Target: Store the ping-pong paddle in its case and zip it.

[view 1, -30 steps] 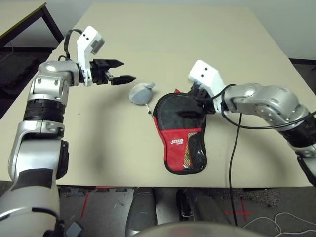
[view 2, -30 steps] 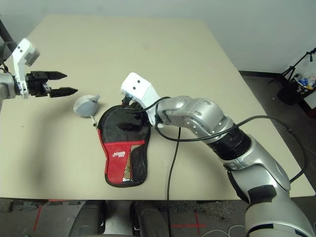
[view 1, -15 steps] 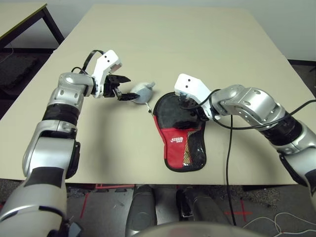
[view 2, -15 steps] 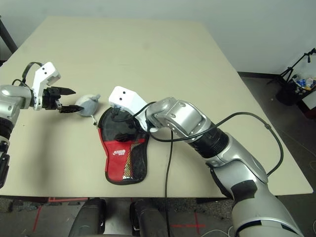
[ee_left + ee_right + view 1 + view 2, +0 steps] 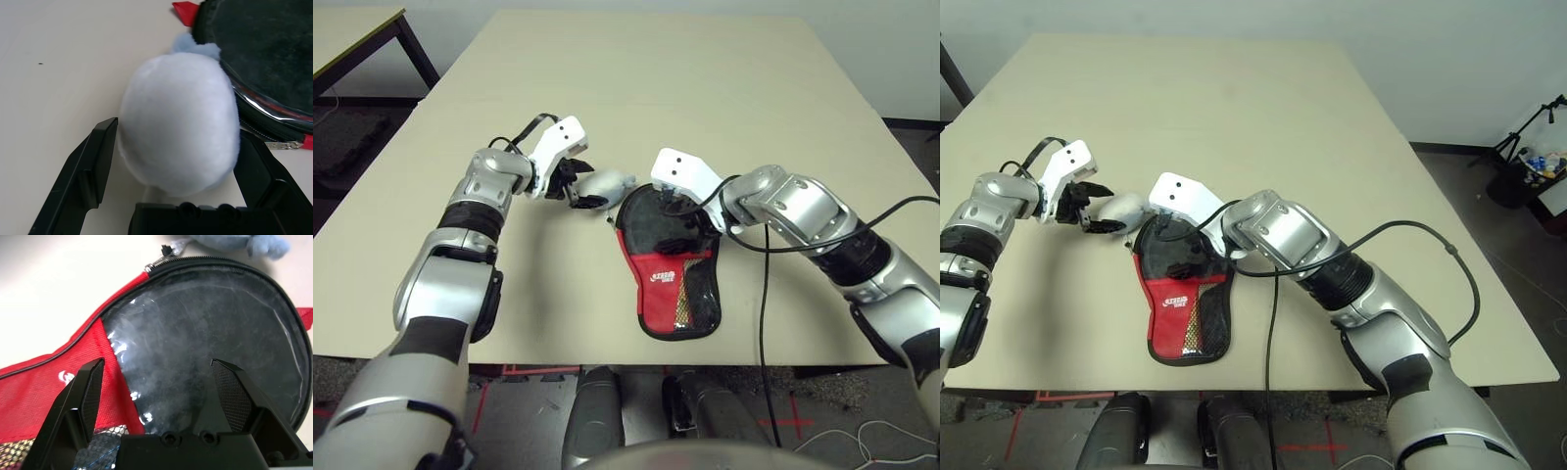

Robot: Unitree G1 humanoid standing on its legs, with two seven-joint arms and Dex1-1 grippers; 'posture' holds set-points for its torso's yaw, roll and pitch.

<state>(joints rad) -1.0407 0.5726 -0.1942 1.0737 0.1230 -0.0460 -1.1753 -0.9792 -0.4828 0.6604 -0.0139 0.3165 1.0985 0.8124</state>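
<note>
Your left gripper [image 5: 178, 147] has its jaws spread wide with the grey fuzzy ball [image 5: 178, 127] sitting right between them; the near finger looks to be touching its side, but they have not clamped it. The ball appears to be the zipper's pull, since the metal slider [image 5: 283, 145] lies just outside the near jaw, against the case [image 5: 671, 257]. If you close here, you may squash soft fluff and get no firm hold, so the ball could slip out once you start drawing the zip along.

Your right gripper [image 5: 161, 382] hovers with its jaws open over the round clear-plastic panel of the case, the panel spanning the gap between them. The ping-pong paddle [image 5: 683, 299] is already inside: its black face shows through the plastic beneath the jaws, and its handle sits behind the mesh toward the narrow end. I cannot tell whether these fingers rest on the plastic or hang just above it.

The main risk is the case sliding. If the right jaws do not press it down before the left pulls, the whole pouch will likely drag toward the left gripper and the zipper will not travel. Slick plastic under the fingertips makes that more likely, and pulling at an angle to the rim could jam the slider.
</note>
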